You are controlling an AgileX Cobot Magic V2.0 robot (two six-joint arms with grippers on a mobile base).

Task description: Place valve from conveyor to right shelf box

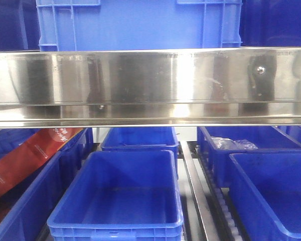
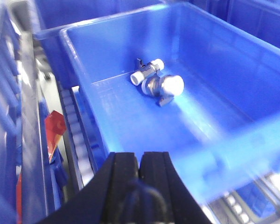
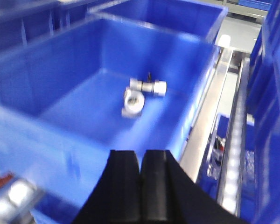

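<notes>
Two small silvery-grey valve fittings lie close together on the floor of a blue shelf box (image 2: 224,74): a short one with pale ends (image 2: 147,72) and a rounder knobby one (image 2: 165,87). Both show in the right wrist view too, the short one (image 3: 148,86) and the round one (image 3: 133,102), inside the same box (image 3: 46,70). My left gripper (image 2: 139,161) is shut and empty, outside the box's near wall. My right gripper (image 3: 142,158) is shut and empty, also short of the box. The conveyor is out of view. No gripper or valve shows in the front view.
A shiny steel shelf rail (image 1: 150,85) crosses the front view above rows of blue boxes (image 1: 115,201). A box at the back right holds clear bags (image 1: 236,144). Roller tracks (image 2: 77,135) and metal dividers (image 3: 210,107) run between boxes. A red carton (image 1: 30,155) leans at left.
</notes>
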